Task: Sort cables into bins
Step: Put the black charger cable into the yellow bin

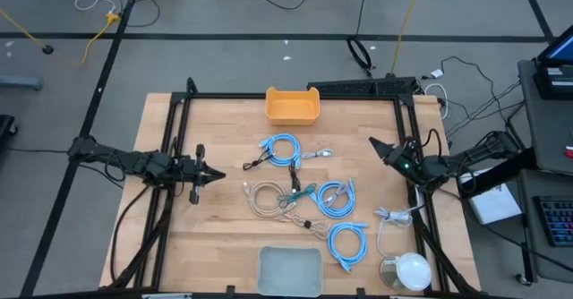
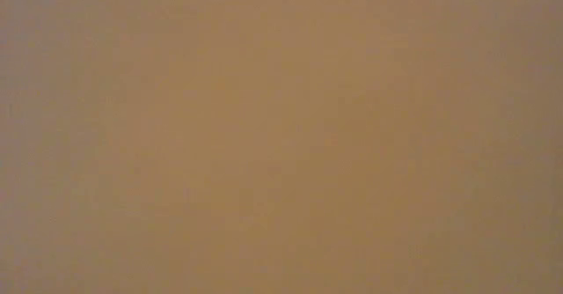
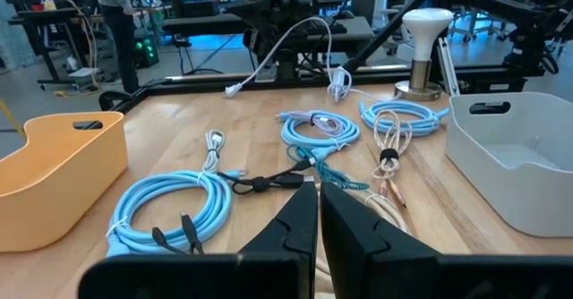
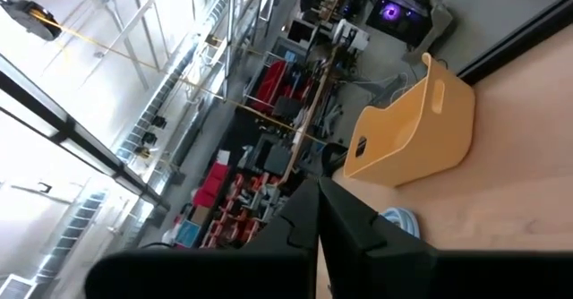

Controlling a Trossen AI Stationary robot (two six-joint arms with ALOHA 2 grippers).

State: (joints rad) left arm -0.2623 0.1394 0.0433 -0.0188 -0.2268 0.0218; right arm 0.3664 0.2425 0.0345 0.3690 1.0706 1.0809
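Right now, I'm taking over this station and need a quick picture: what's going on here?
Nothing is being handled. The left gripper and right gripper are shut and empty, either side of the cables lying loose mid-table. The orange bin and grey bin both look empty, so sorting hasn't started.

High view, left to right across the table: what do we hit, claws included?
Left claw → beige cable → orange bin → right claw → white dome.
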